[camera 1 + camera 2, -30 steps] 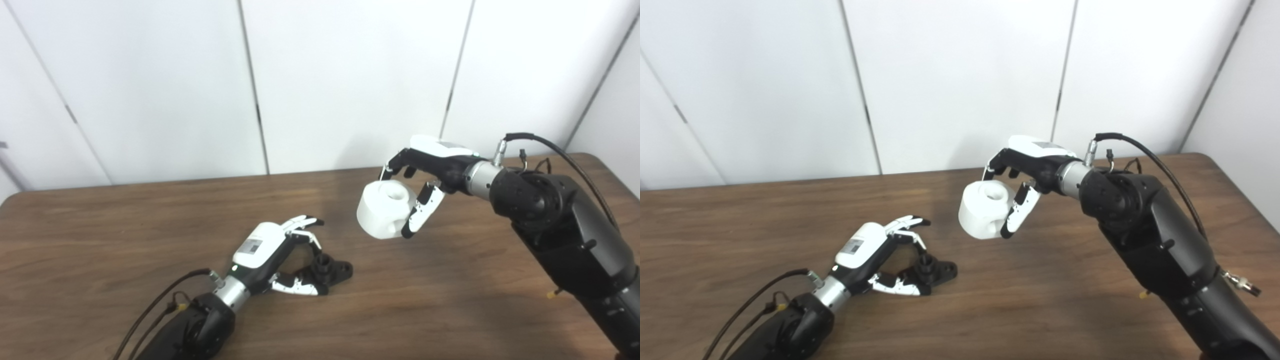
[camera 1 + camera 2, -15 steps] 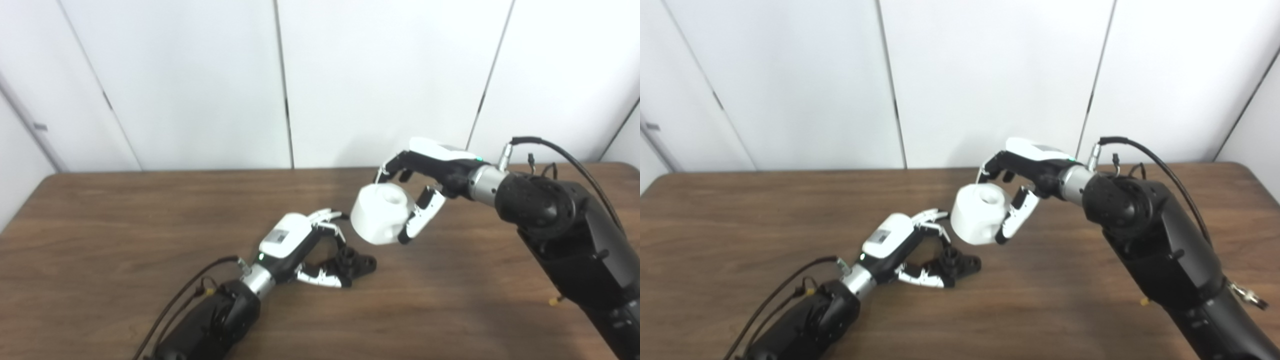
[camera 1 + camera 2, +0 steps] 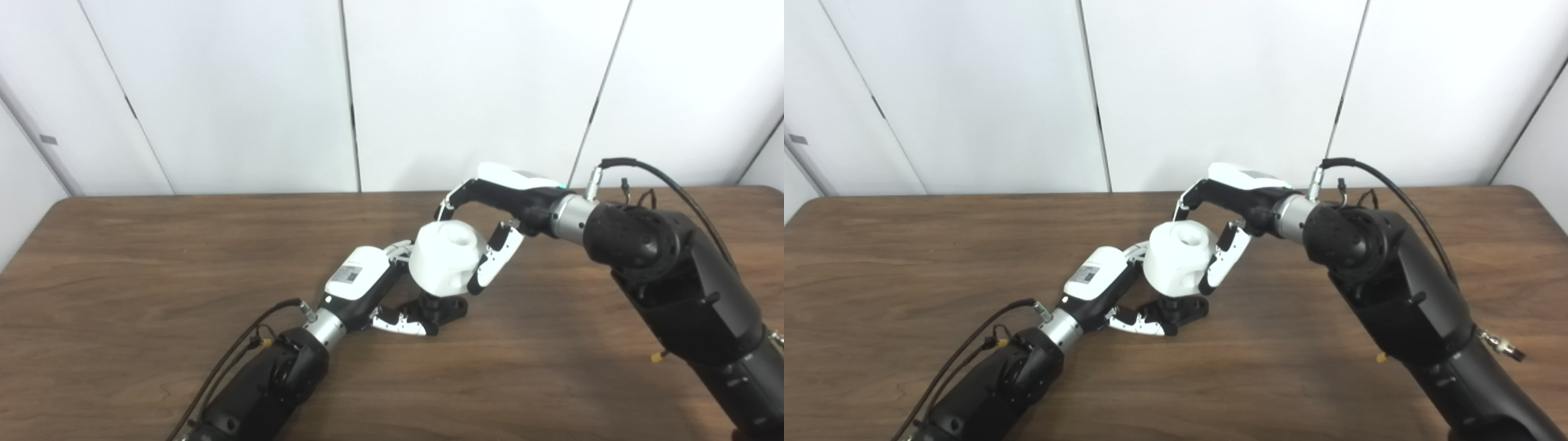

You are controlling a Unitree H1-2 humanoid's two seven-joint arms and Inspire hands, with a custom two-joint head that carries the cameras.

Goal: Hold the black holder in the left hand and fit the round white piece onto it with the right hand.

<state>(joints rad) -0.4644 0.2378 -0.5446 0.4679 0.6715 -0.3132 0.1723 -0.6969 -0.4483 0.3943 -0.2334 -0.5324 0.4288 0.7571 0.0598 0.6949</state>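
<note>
1. The left hand [image 3: 361,285] is gripping the black holder [image 3: 442,307], which is resting on the table [image 3: 122,257] at its fingertips.
2. The right hand [image 3: 499,208] is clasping the white piece [image 3: 444,257], thumb on one side and fingers on the other.
3. The piece is hanging directly above the holder, touching or nearly touching its post.

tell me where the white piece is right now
The white piece is mid-table in both eye views, held in the right hand directly above the black holder, which the left hand grips on the table.
</note>
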